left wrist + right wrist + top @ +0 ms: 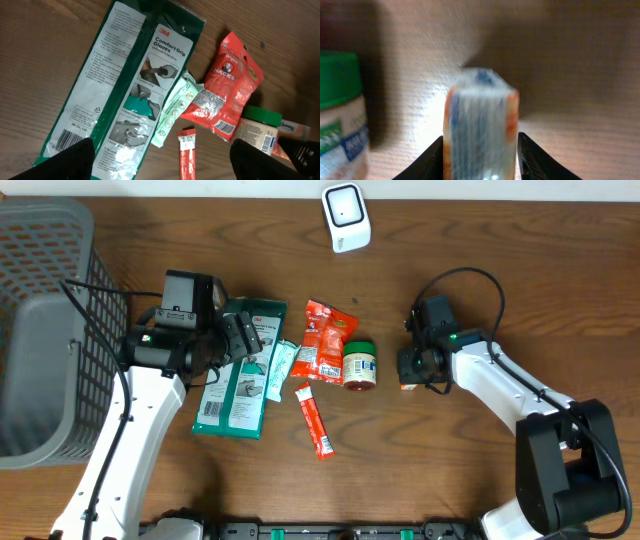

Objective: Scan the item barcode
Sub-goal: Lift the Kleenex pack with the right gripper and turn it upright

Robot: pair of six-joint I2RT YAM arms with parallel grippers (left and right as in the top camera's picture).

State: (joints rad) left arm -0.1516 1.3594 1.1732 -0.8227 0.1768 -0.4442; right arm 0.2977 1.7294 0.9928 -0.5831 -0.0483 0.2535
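The item is a small packet (480,115) with orange edges and blue print, blurred in the right wrist view. It stands on the table just right of a green-lidded jar (340,115). My right gripper (480,157) is closing on it, with a finger at each side. From above, that gripper (412,373) covers most of the packet (408,386). The white barcode scanner (346,218) stands at the table's far edge. My left gripper (162,160) hangs open over a green gloves pack (135,85), holding nothing.
A red snack bag (325,340), a pale green sachet (283,365) and the jar (360,365) lie mid-table between the arms. A grey mesh basket (40,330) fills the left edge. The right arm's cable (470,280) loops above its wrist.
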